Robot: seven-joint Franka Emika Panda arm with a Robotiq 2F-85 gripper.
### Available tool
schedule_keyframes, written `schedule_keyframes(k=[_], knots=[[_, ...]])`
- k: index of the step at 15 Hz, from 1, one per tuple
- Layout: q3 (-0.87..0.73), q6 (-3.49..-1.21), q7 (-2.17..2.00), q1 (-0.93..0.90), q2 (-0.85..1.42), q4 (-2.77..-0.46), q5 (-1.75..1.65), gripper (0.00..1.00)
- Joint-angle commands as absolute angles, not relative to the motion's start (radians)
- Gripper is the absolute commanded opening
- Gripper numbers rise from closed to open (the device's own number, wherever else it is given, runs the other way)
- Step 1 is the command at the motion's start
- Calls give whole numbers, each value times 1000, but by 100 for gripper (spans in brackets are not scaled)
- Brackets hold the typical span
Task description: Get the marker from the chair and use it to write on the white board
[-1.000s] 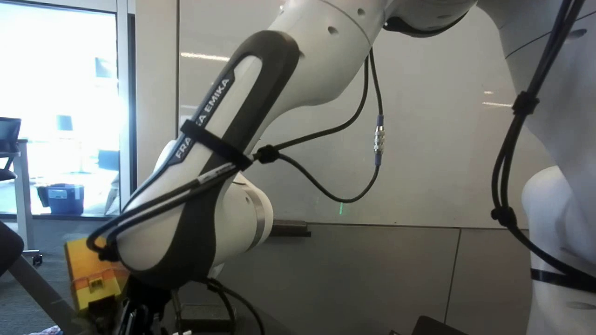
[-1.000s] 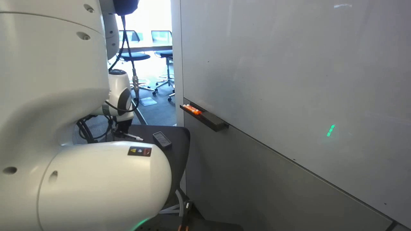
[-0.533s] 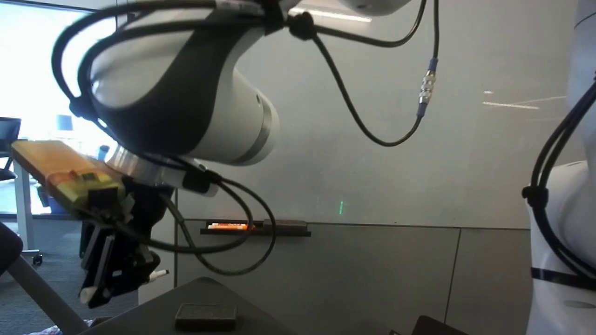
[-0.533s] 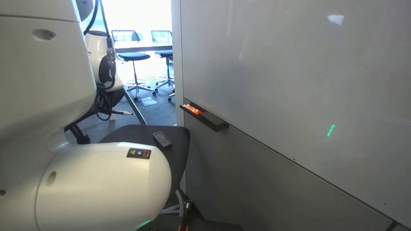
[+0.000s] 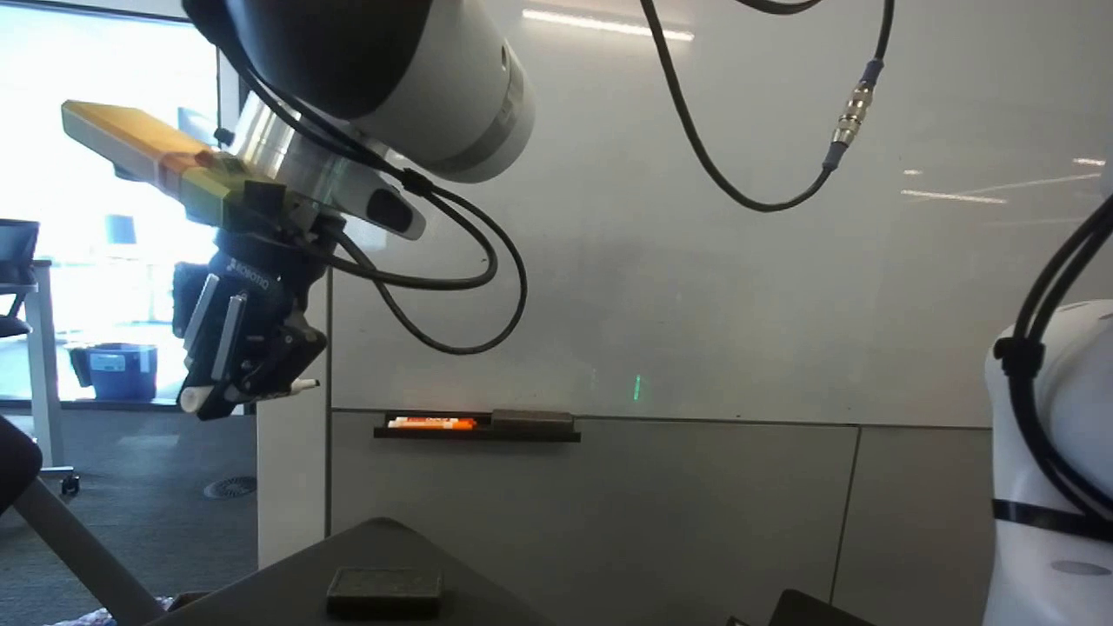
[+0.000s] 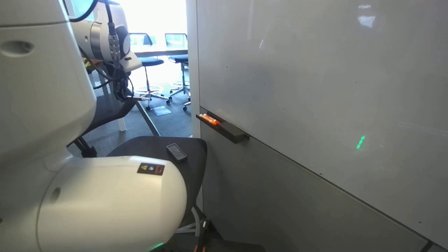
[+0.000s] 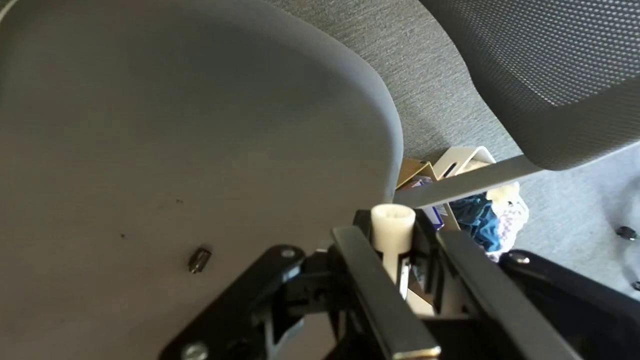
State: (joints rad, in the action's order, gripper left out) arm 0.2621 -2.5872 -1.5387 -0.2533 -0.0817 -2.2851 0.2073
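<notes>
The marker, white with a dark tip section, is held crosswise in my gripper. Its white end stands between the two fingers in the wrist view. Its tip end pokes out toward the white board in both exterior views. The gripper is shut on the marker, and the fingers hide its middle. The gripper hangs in the air above the dark chair seat, apart from the glossy white-grey board. The board also fills the right of an exterior view.
A black eraser lies on the chair seat. The board's ledge tray holds orange markers and an eraser. A short green mark shows on the board. A mesh chair back and boxes are beyond the seat.
My gripper has risen from low at the chair seat to well above it, carrying the marker up. The arm no longer hides the chair seat and the ledge tray.
</notes>
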Motion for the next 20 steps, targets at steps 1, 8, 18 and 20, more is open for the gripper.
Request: schedule_keyframes(k=[1,8,18,20], knots=[[251,-2595,-1524,-222,-45,-2207,132,12],[210,-2556,-1380,-188,-25,-2100,29,12],[143,-2432,-1159,-137,-33,-2037,80,12],[137,-2453,-1130,-131,-34,-2043,102,12]])
